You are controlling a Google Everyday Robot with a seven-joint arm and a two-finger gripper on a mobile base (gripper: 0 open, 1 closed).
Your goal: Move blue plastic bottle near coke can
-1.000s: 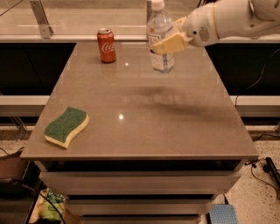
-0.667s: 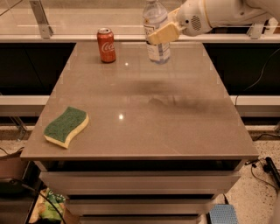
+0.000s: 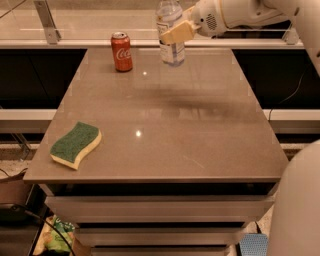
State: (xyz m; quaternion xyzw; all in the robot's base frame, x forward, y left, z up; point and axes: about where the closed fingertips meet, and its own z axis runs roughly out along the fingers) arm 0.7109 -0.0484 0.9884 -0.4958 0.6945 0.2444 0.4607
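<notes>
At far table (image 3: 200, 150) edge | arm (image 3: 240, 12) outstretched | jaws clamping blue plastic bottle (image 3: 172, 52)

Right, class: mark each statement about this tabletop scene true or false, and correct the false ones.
1. The gripper, at the far edge of the table, is shut on the blue plastic bottle. True.
2. The coke can lies on its side. False: it stands upright.
3. The green-topped sponge lies near the front left corner. True.
4. The bottle touches the can. False: bare table separates them.
</notes>
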